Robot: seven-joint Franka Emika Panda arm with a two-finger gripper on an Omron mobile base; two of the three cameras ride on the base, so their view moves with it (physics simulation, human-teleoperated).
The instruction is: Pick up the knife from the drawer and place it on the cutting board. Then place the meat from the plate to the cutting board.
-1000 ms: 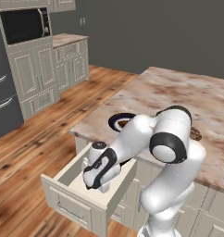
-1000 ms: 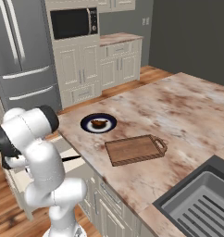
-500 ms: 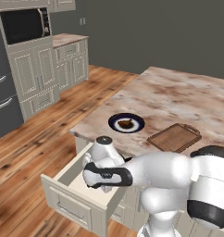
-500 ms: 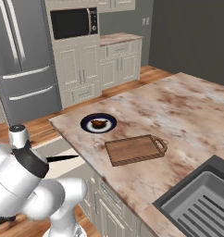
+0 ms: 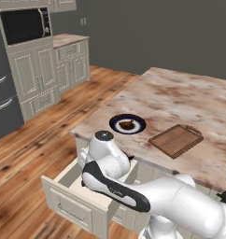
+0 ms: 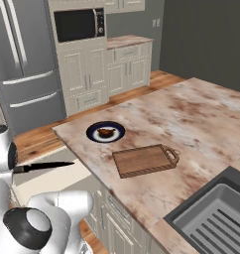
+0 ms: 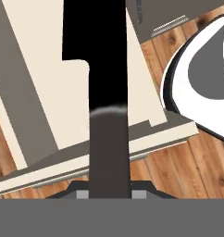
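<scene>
Swinging low and wide, the arm (image 5: 171, 200) now stretches across the bottom of the left base view, where a second ago it stood upright over the drawer (image 5: 82, 196). The knife (image 6: 42, 165) has come up with it: in the right base view it hangs level in the air above the drawer's pale floor, blade pointing toward the counter (image 6: 191, 124). In the hand view the knife (image 7: 107, 92) runs straight up from between the fingertips, with the drawer (image 7: 44, 92) well below it.

The counter carries the plate (image 6: 105, 132), with the meat (image 6: 106, 132) in its middle, and just beside it the board (image 6: 144, 159), bare.

The gripper (image 7: 110, 192) is nearly closed, clamped on the knife's handle.

Lifting looks done, so the knife is out of the drawer and the carry to the board is the step in hand. Since the blade sticks out sideways, it could catch the counter's edge unless it rises higher first. The meat is untouched and comes after.
</scene>
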